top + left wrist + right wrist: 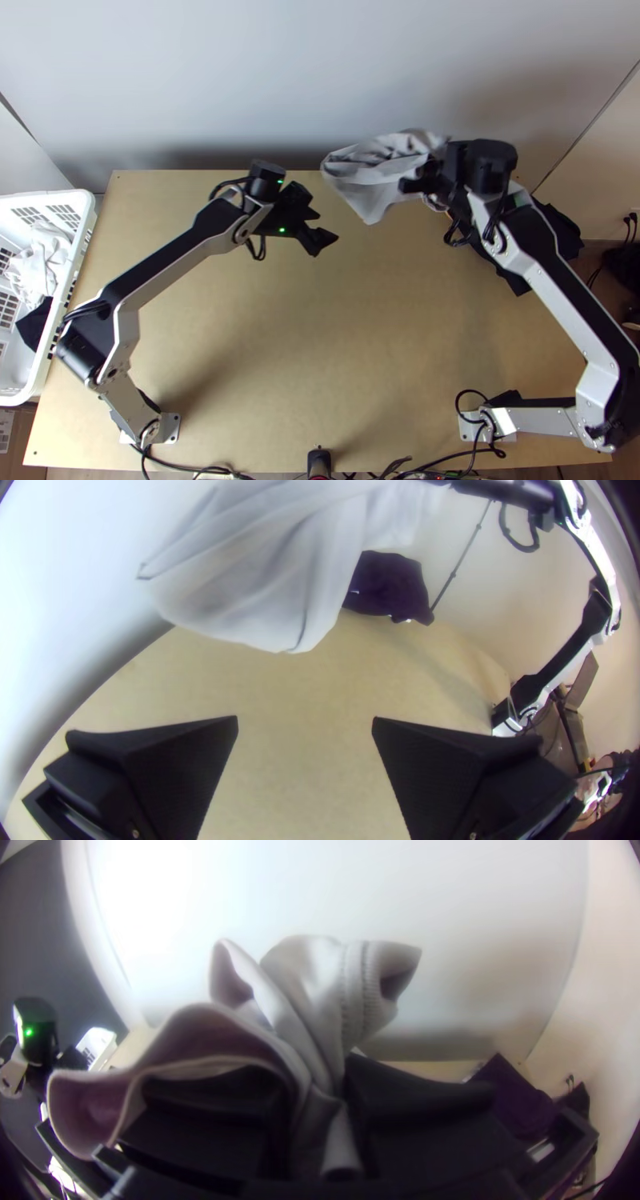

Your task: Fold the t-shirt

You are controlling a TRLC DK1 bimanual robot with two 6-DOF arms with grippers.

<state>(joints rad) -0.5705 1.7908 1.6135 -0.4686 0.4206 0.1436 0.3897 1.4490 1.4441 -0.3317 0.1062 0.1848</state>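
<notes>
The light grey t-shirt (pixel 372 172) hangs bunched in the air over the table's far edge, from my right gripper (pixel 420 182). In the right wrist view the right gripper (pixel 327 1107) is shut on a gathered part of the t-shirt (pixel 300 987), with a ribbed edge sticking up between the fingers. My left gripper (pixel 322 228) stands open to the left of the cloth, apart from it. In the left wrist view nothing lies between the fingers of the left gripper (pixel 305 727), and the t-shirt (pixel 267 567) hangs beyond them in loose folds.
A white basket (pixel 80 216) with white and dark cloths stands at the table's left edge. Dark folded cloth (pixel 560 232) lies at the far right, partly under the right arm. Cables run along the near edge of the wooden table (pixel 320 344).
</notes>
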